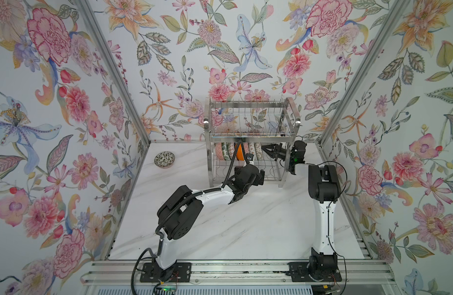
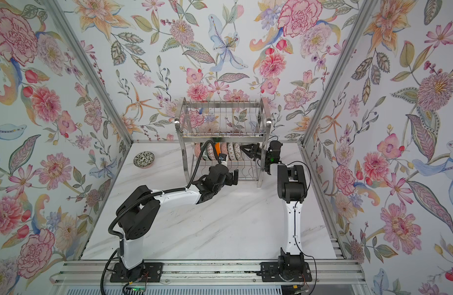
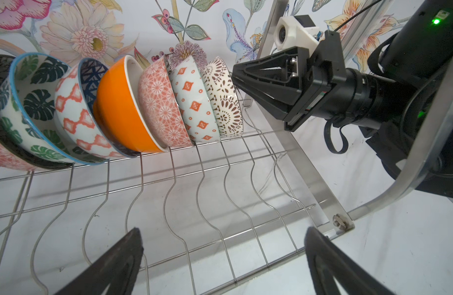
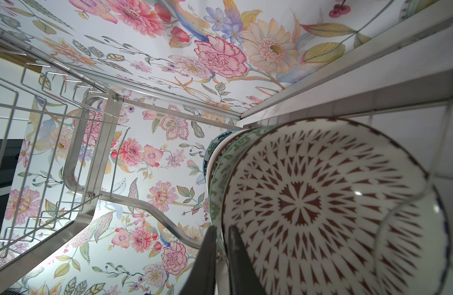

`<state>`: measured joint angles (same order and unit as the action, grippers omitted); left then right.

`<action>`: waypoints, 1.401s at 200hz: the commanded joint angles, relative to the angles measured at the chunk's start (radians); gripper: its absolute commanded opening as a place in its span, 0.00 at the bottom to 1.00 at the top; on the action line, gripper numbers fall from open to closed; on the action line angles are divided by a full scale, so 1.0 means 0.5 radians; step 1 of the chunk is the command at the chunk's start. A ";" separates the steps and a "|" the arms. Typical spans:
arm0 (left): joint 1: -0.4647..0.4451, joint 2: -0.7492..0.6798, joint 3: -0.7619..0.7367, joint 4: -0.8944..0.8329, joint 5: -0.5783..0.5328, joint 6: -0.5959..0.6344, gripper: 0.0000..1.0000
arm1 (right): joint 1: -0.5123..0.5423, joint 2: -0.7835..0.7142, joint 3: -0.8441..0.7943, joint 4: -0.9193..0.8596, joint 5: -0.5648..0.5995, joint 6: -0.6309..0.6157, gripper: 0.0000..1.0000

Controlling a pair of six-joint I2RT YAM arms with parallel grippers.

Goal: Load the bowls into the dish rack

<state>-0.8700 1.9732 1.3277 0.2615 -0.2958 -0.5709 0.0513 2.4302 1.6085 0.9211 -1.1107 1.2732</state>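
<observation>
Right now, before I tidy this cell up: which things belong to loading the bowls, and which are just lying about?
Job: dish rack; seven racked bowls, the brown-patterned bowl at the end pinched at its rim by the right hand; one lone bowl out on the table; the open left hand.
Lying about: nothing else loose, just the table and floral walls.

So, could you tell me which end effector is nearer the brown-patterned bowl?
Right. The right end effector pinches the brown-patterned bowl; the left end effector hangs open, apart, before the dish rack.
</observation>
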 commanded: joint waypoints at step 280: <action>-0.024 -0.199 -0.102 -0.113 -0.008 0.060 0.99 | -0.343 -0.624 -0.503 -0.199 0.126 -0.258 0.69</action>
<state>-0.8707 1.9278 1.3167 0.1814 -0.3138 -0.5381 -0.1032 2.1983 1.3849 0.8692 -1.0691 1.1992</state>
